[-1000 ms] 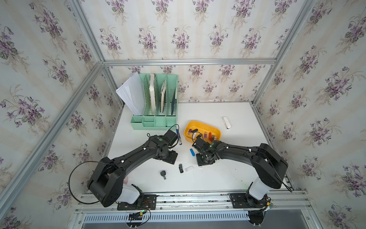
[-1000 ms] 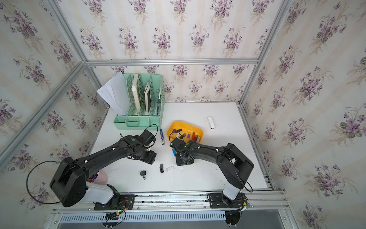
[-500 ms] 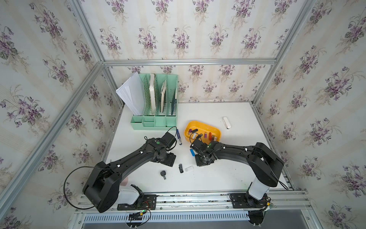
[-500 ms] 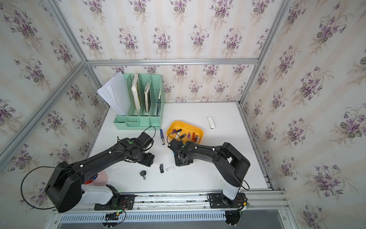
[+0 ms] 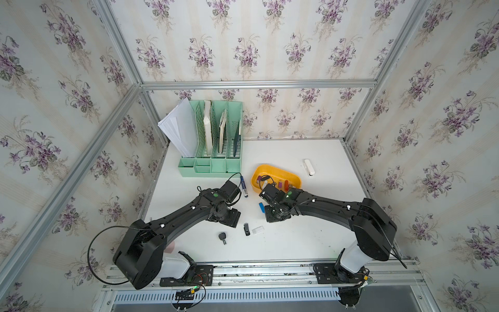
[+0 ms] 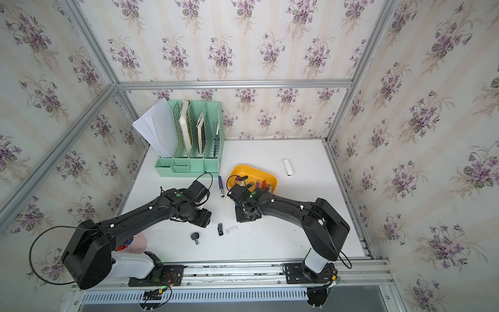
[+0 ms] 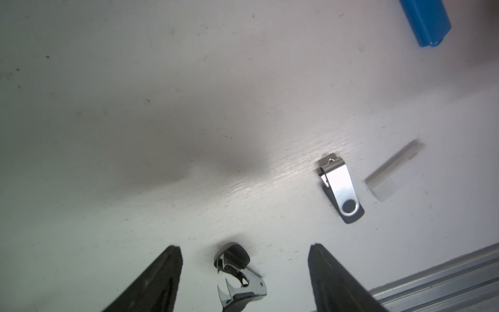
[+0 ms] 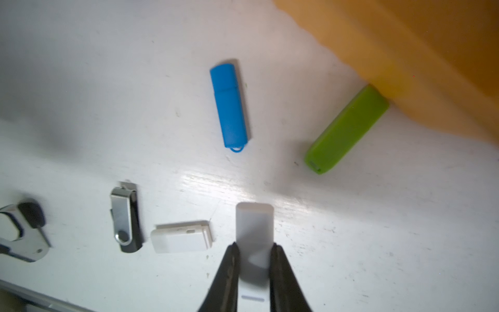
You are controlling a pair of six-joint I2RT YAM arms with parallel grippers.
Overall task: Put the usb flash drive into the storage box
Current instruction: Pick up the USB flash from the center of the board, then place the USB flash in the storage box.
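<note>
In the right wrist view my right gripper [image 8: 254, 247] is shut on a white usb flash drive [image 8: 254, 224], low over the white table. The yellow-orange storage box [image 8: 418, 54] lies close ahead of it, with several drives inside in both top views [image 5: 272, 167] [image 6: 243, 168]. On the table lie a blue drive [image 8: 231, 105], a green drive [image 8: 347, 129] against the box wall, a black-and-silver swivel drive [image 8: 125, 216] and a small white drive [image 8: 181, 237]. My left gripper [image 7: 244, 248] stands open over a staple remover [image 7: 237, 275].
A mint-green file organiser [image 5: 213, 140] with papers stands at the back left. A blue pen [image 5: 243, 186] lies between it and the box. A long white drive [image 5: 309, 167] rests at the back right. A pink cup [image 6: 137, 241] stands by the left arm's base.
My right gripper's jaws have closed on the white flash drive. The left arm has shifted slightly toward the front of the table, its jaws still open.
</note>
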